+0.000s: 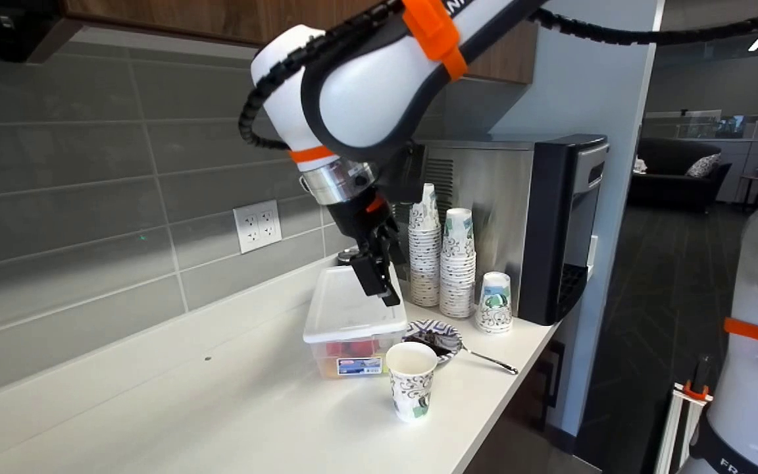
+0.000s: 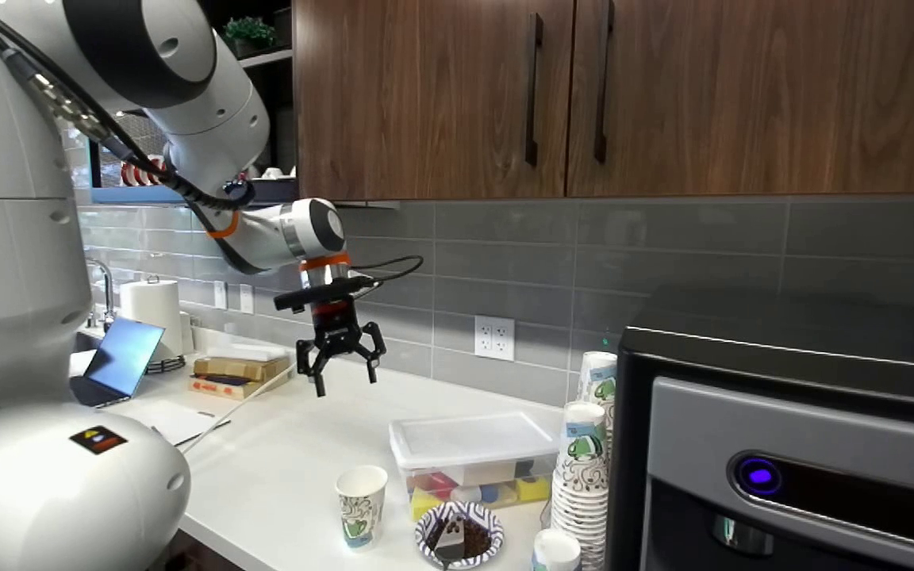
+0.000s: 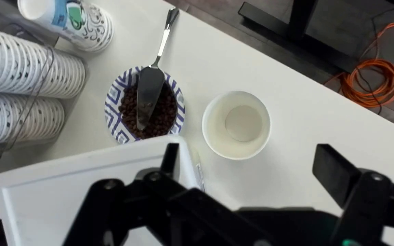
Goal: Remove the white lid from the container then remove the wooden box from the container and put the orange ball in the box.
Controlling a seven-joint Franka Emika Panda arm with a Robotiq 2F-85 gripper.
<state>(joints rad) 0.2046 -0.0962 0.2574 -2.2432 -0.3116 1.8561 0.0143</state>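
Gripper (image 2: 346,386) is spread wide, empty, higher than the tub (image 1: 356,364). Lid (image 2: 473,438) is on the tub; can't make out box or ball. Paper cup (image 1: 412,388) sits just beside the tub, so coming down that wide could tip it imo.

A cup (image 3: 236,130) is standing upright on the counter (image 3: 306,116). Just beside it, a patterned bowl (image 3: 113,97) is holding dark beans (image 3: 128,109), and a server (image 3: 149,92) is lying across them, its handle (image 3: 165,36) sticking out over the counter. Two tall stacks of upside-down cups (image 1: 458,276) are standing beside the dispenser (image 1: 494,197), with a shorter stack (image 1: 494,303) near them. In an exterior view a violet-blue light (image 2: 760,476) is glowing on the dispenser's front. An outlet (image 2: 494,337) is showing on the wall (image 2: 663,246), and cabinets (image 2: 433,95) are hanging above. A laptop (image 2: 125,357) is sitting open near a towel roll (image 2: 149,313). In the wrist view, an orange cord (image 3: 368,99) is lying coiled on the floor (image 3: 217,15).
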